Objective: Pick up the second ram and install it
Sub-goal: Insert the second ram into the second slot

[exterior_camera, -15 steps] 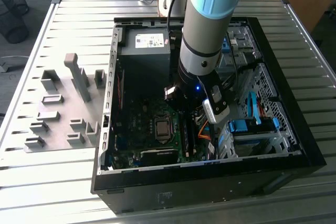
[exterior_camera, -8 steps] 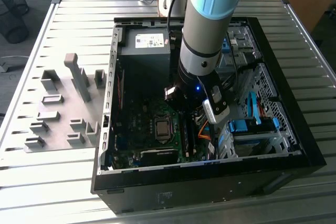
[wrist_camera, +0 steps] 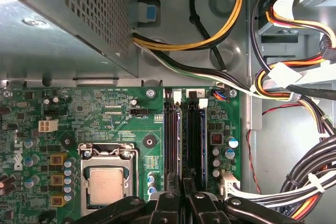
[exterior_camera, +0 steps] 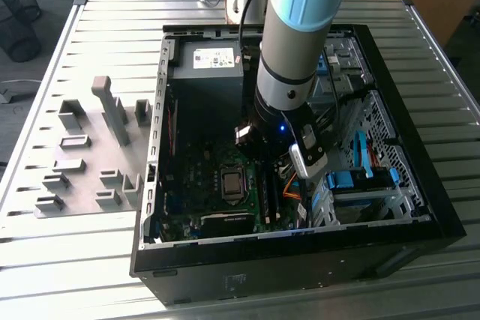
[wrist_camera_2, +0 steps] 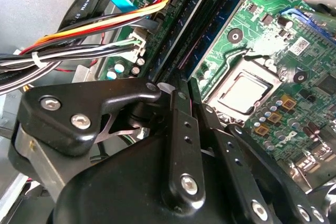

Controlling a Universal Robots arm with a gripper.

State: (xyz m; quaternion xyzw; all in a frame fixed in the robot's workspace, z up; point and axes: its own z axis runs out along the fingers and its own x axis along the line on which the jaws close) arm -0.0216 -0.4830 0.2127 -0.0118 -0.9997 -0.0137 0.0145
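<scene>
Exterior view: arm (exterior_camera: 296, 50) reaches steeply down into the open computer case (exterior_camera: 420, 185), its wrist over the motherboard (exterior_camera: 191, 200) on the exterior view's right of the CPU socket (exterior_camera: 233, 184). Gripper (exterior_camera: 279, 161) hangs directly above the memory slots. Second ram (exterior_camera: 274, 196) appears as a thin green strip on edge in the slot farther from the socket, just below the gripper; its long axis runs from the near case wall toward the power supply (exterior_camera: 206, 73), parallel to the socket's side

Second wrist view: gripper (wrist_camera_2: 193, 107) has its black fingers (wrist_camera_2: 181, 129) drawn to a narrow slit; whether anything is pinched there cannot be told. Memory slots (wrist_camera_2: 197, 30) run diagonally beyond the fingertips, beside the CPU socket (wrist_camera_2: 247, 90)

First wrist view: gripper (wrist_camera: 184, 182) is poised at the near end of the slot pair. Second ram (wrist_camera: 195, 129), blue-edged with a dark centre, lies lengthwise away from the fingertips toward the power supply cables; a darker stick (wrist_camera: 171, 129) sits alongside, nearer the CPU socket (wrist_camera: 106, 182)
</scene>
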